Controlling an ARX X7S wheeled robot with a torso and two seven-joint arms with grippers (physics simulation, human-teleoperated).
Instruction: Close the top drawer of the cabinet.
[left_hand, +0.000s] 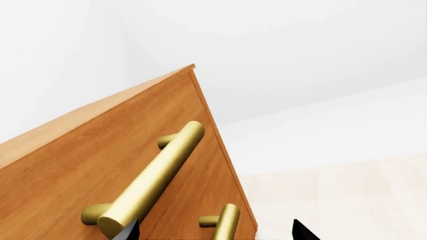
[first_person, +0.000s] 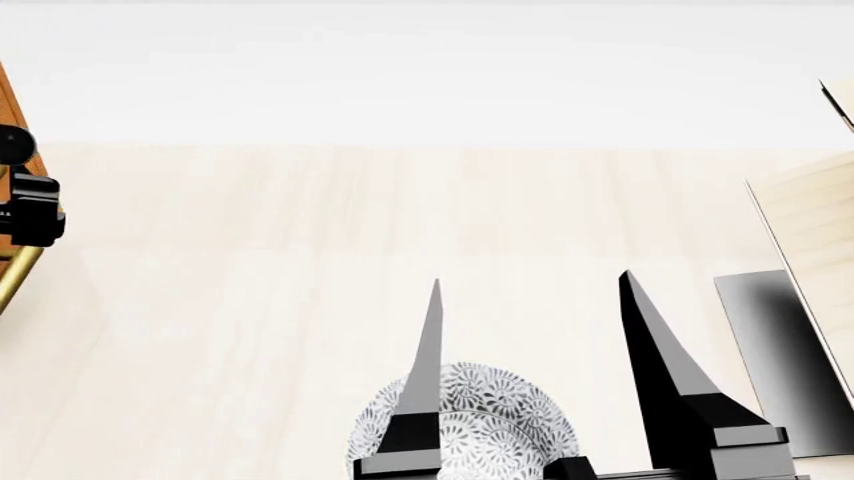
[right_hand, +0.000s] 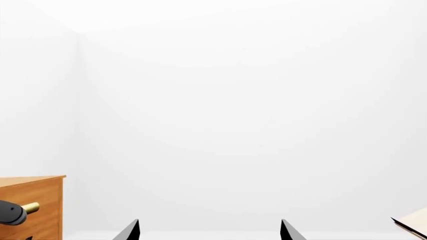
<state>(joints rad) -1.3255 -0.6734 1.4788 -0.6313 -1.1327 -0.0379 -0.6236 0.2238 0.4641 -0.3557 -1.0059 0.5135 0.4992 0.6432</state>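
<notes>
The cabinet (left_hand: 87, 150) is orange-brown wood and fills the lower left of the left wrist view. A shiny brass bar handle (left_hand: 157, 180) crosses the top drawer's front panel (left_hand: 193, 165), and a second brass handle (left_hand: 227, 222) shows beyond it. I cannot tell how far out the drawer stands. My left gripper (left_hand: 217, 236) is open and empty, one fingertip (left_hand: 130, 231) next to the near end of the big handle. In the head view only a sliver of the cabinet (first_person: 7, 100) and a handle (first_person: 14, 280) show. My right gripper (first_person: 541, 380) is open and empty.
A grey patterned bowl (first_person: 474, 420) sits on the pale floor under my right gripper. A pale wooden slanted rack (first_person: 814, 230) with a black base (first_person: 774, 350) stands at the right. The left arm's black body (first_person: 27, 210) is at the cabinet's edge.
</notes>
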